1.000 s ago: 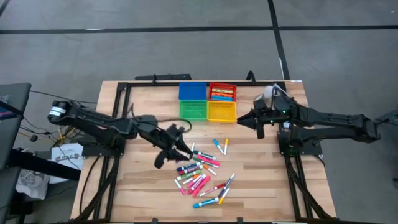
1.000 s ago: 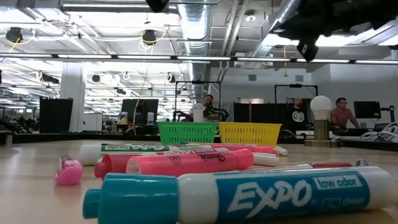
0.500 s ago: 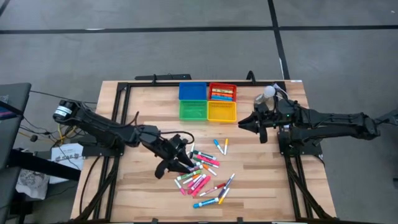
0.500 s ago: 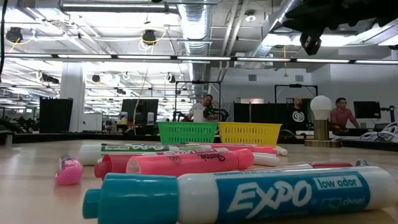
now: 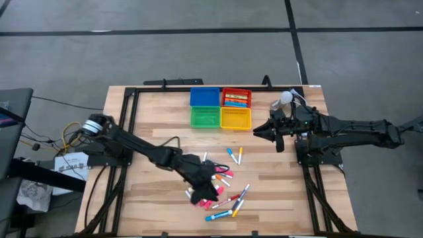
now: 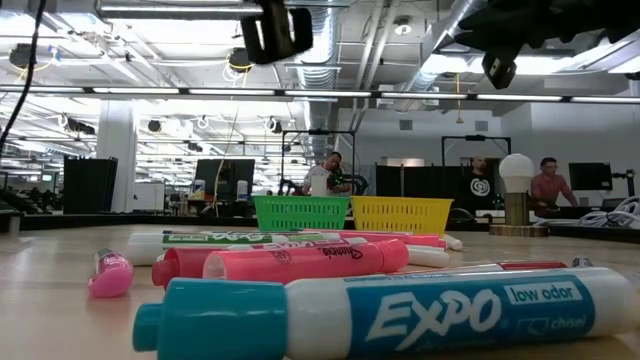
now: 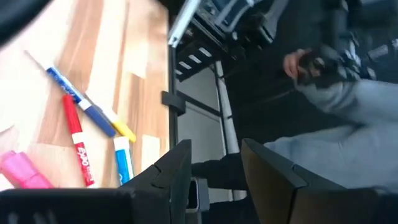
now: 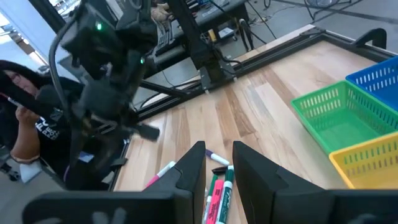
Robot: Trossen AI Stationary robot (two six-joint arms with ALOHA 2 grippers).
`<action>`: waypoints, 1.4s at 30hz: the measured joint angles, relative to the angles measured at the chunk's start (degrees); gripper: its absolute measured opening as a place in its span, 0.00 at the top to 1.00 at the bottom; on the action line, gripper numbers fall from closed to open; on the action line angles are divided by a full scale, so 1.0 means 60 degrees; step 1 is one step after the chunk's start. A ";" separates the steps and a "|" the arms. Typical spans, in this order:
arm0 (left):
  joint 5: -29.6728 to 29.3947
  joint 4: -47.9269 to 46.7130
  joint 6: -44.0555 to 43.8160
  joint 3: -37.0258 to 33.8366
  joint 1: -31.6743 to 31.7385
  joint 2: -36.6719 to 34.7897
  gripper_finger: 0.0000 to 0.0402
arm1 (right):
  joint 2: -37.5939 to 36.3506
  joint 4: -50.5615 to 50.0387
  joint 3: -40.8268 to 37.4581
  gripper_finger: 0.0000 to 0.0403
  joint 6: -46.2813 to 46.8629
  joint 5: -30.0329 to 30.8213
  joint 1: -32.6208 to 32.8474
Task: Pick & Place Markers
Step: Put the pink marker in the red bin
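Note:
Several markers (image 5: 223,188) with coloured caps lie in a loose heap on the wooden table near its middle; they fill the foreground of the low view (image 6: 300,262). My left gripper (image 5: 205,187) hovers over the heap's left part, open, nothing between its fingers (image 7: 214,152); the low view shows it high above the markers (image 6: 275,30). A few markers (image 7: 78,121) lie beside it. My right gripper (image 5: 259,134) waits in the air right of the trays, narrowly open and empty (image 8: 214,155).
Four small trays stand at the far middle: blue (image 5: 204,97), red (image 5: 236,98) with markers in it, green (image 5: 205,117), yellow (image 5: 236,118). A white bulb-shaped lamp (image 5: 284,99) stands at the far right. A person's sleeve (image 7: 348,99) shows beyond the table's edge.
My left gripper has swung toward the table's right and near edges and come down, rolling about its own axis, and now hangs over the marker heap. Its fingers have kept their gap. The markers have not moved.

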 joint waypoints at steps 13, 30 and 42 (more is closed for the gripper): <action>0.0275 -0.0007 -0.2361 0.2360 -0.0063 0.2590 0.65 | 0.0000 -0.0015 0.0000 0.83 -0.0519 -0.0011 0.0003; -0.2251 0.0714 -0.3187 0.2442 0.0043 0.2440 0.65 | 0.0000 -0.0061 0.0011 0.83 -0.0765 -0.0022 0.0004; -0.6037 -0.0268 -0.2867 0.2442 -0.0720 0.1609 0.65 | 0.0000 -0.0167 0.0015 0.83 -0.0889 -0.0012 -0.0007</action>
